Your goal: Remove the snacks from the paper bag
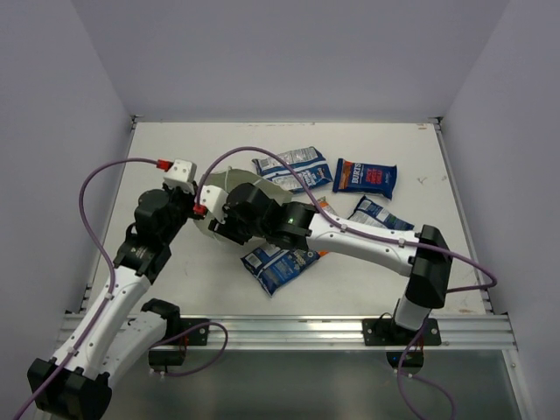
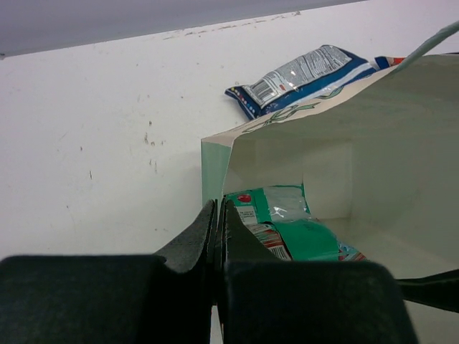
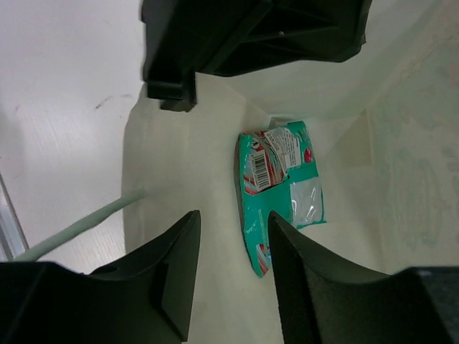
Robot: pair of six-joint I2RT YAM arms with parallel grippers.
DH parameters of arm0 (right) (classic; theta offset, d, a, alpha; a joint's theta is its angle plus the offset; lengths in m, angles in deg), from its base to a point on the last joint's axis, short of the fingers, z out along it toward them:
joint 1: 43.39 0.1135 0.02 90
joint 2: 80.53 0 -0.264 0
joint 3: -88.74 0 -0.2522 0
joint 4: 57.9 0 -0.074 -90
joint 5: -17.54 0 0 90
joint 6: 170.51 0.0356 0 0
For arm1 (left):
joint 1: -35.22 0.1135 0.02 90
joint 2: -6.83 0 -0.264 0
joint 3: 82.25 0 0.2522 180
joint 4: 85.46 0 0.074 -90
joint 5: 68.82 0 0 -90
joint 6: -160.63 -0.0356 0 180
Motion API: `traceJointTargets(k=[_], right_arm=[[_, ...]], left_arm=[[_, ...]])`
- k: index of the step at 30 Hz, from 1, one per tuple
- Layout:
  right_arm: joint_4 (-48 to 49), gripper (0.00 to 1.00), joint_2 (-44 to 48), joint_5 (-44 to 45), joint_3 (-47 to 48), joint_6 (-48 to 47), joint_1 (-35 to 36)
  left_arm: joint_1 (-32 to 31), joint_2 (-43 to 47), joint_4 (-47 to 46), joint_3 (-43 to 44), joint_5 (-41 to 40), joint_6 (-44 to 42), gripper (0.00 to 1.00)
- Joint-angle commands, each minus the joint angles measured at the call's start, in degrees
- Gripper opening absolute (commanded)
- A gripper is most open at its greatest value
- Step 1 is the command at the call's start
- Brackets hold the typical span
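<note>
The paper bag [image 1: 241,181] stands upright left of the tabletop's middle, its mouth rim clenched flat between the fingers of the left gripper [image 2: 217,211]. The right gripper [image 3: 233,222], fingers spread and empty, points into the mouth at the teal-green packet [image 3: 281,188] lying flat inside. The packet looks light, crinkly and slippery, and is probably best pinched across its near sealed edge.

White table [image 1: 394,144] — scuffed, faint marks; pale walls [image 1: 289,52] around; aluminium rail [image 1: 289,331] along near edge.
</note>
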Motion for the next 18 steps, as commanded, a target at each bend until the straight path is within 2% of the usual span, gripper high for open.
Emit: traceJointTargets(k=[1,10,18], right_arm=[[2.1,0.45,-1.6,4.9,-0.1,0.6,-0.6],[2.4,0.52,-8.7,5.5,-1.5,1.9,-2.3],[3.7,0.75,-11.6,5.8,-5.7,1.5,-3.5]], left_arm=[[-0.2,2.3,-5.6,-1.0,1.3,0.7,0.0],[-0.2,6.7,-8.4,-6.5,2.7,0.3,0.0],[-0.2,9.0,-8.3,-8.9,2.2,1.0,0.0]])
